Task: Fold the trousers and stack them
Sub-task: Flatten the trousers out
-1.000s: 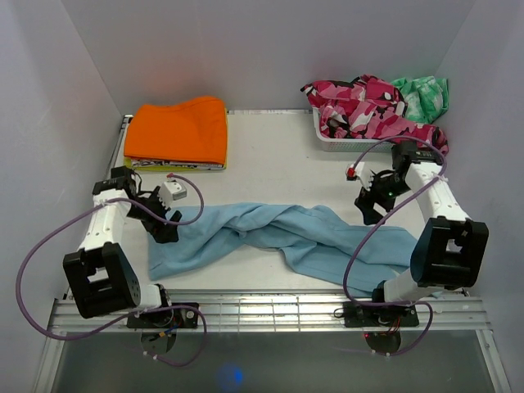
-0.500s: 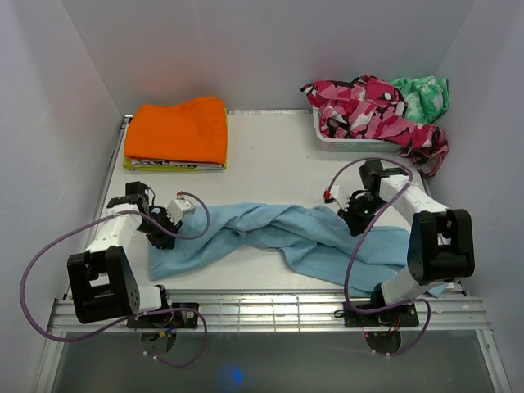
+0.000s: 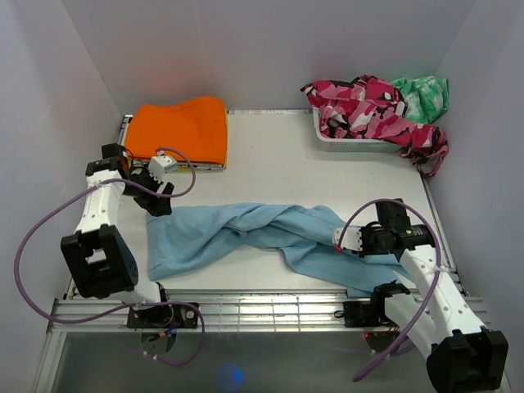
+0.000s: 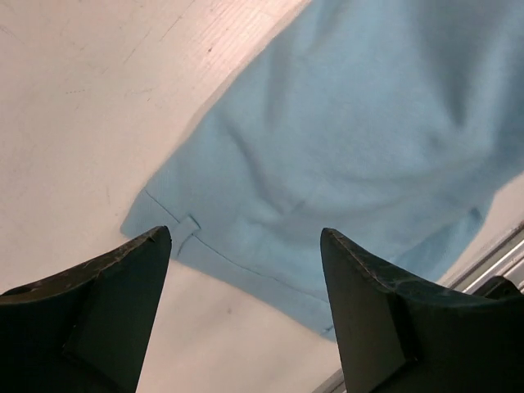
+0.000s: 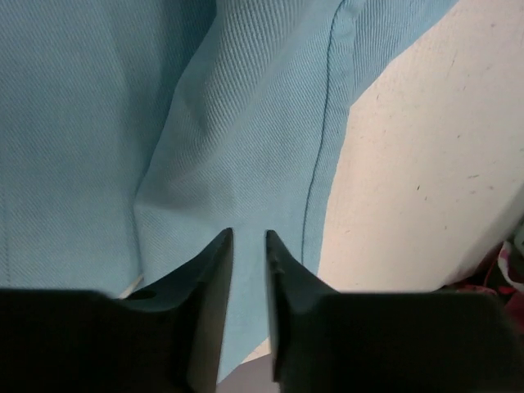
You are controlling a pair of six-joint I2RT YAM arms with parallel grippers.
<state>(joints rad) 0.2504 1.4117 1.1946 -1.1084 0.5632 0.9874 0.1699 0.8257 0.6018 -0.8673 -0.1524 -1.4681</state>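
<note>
The light sky-blue trousers (image 3: 262, 233) lie twisted lengthwise across the near half of the table. My left gripper (image 3: 155, 201) hovers open just beyond their left end. In the left wrist view a hemmed corner of the trousers (image 4: 352, 123) lies below the wide-apart left gripper (image 4: 246, 233), with nothing between the fingers. My right gripper (image 3: 342, 241) sits low on the right part of the cloth. In the right wrist view the right gripper (image 5: 248, 233) has its jaws nearly together on the trousers (image 5: 123, 123), and a crease runs up to the tips.
A folded orange garment (image 3: 178, 131) rests on a thin stack at the back left. At the back right a white basket (image 3: 352, 143) holds a pink camouflage garment (image 3: 368, 106) and a green one (image 3: 422, 94). White walls enclose three sides; a metal rail (image 3: 262, 307) runs along the near edge.
The left gripper stayed open at the trousers' left end, then rose and moved back toward the orange garment; that end lies as before. The right gripper closed on the cloth and drew toward the near edge.
</note>
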